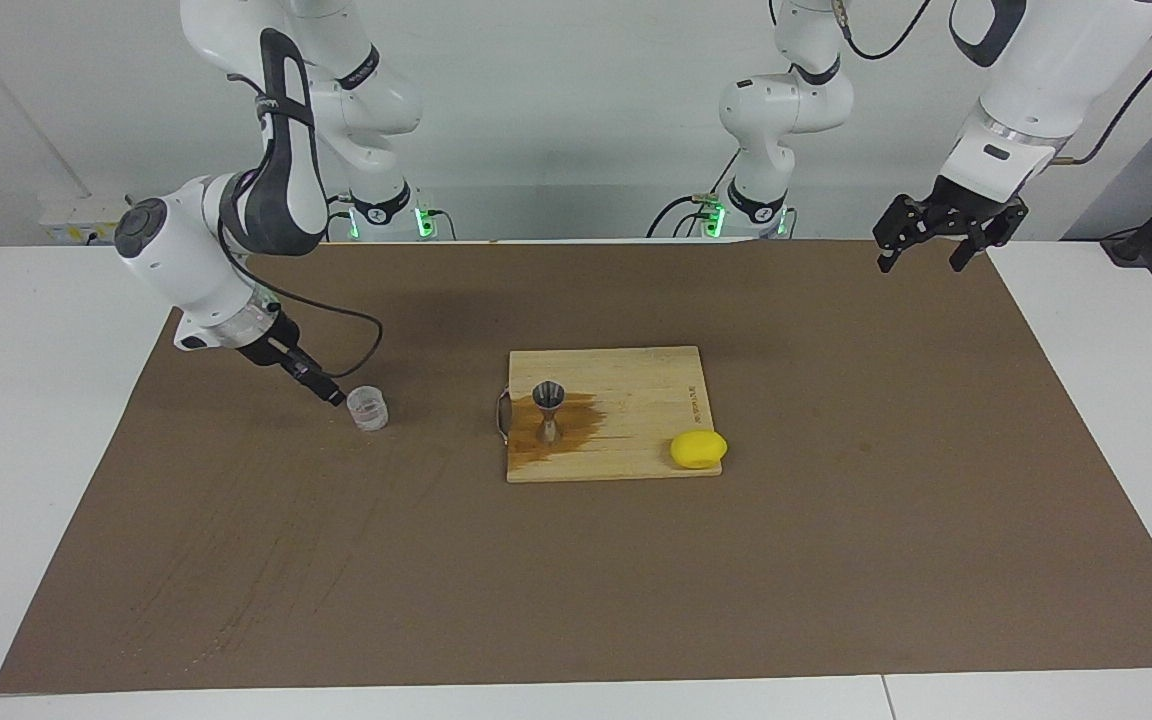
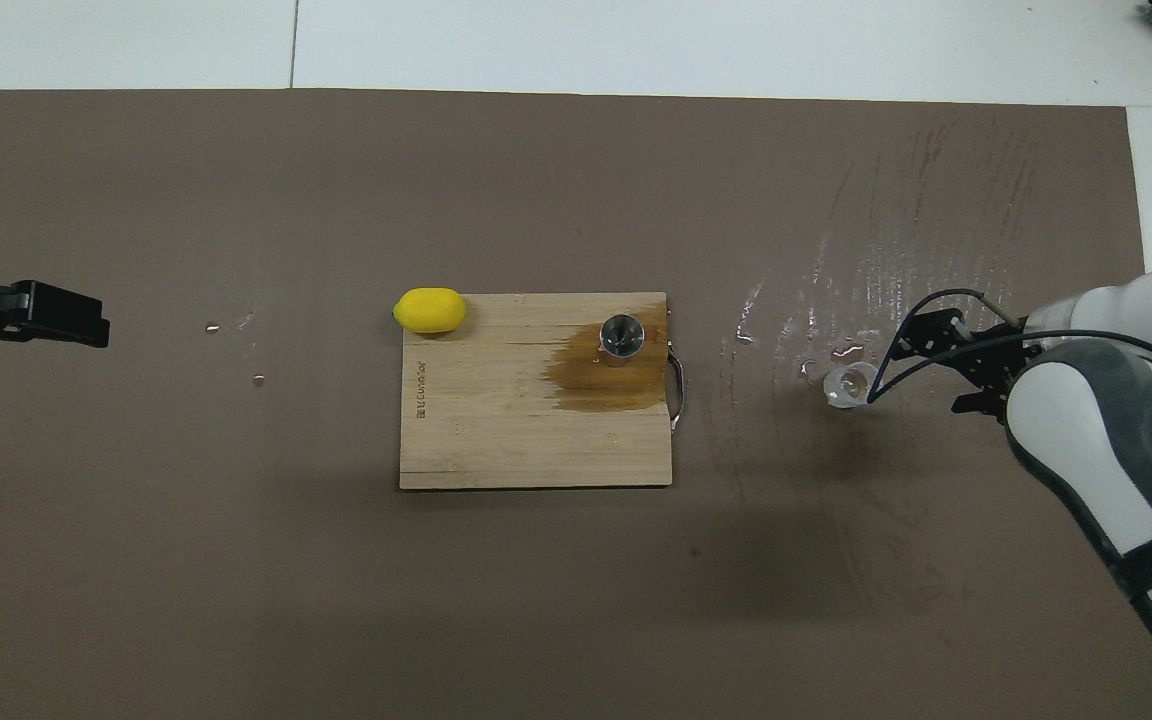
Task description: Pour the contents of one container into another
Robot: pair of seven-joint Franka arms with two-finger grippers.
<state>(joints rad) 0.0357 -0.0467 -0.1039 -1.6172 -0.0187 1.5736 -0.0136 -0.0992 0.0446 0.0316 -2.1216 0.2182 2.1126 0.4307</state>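
Observation:
The small clear cup (image 1: 368,407) stands upright on the brown mat toward the right arm's end of the table; it also shows in the overhead view (image 2: 848,385). My right gripper (image 1: 334,394) is low, right beside the cup and slightly nearer to the robots. It looks open and holds nothing; it also shows in the overhead view (image 2: 898,368). The steel jigger (image 1: 547,408) stands upright on the wooden board (image 1: 636,395), in a dark wet stain; it also shows from above (image 2: 622,337). My left gripper (image 1: 921,260) waits open, raised over the mat's edge at the left arm's end.
A yellow lemon (image 1: 698,449) lies on the board's corner farthest from the robots, toward the left arm's end. The board has a metal handle (image 1: 503,415) on the side facing the cup. Water drops and streaks (image 2: 836,352) lie on the mat around the cup.

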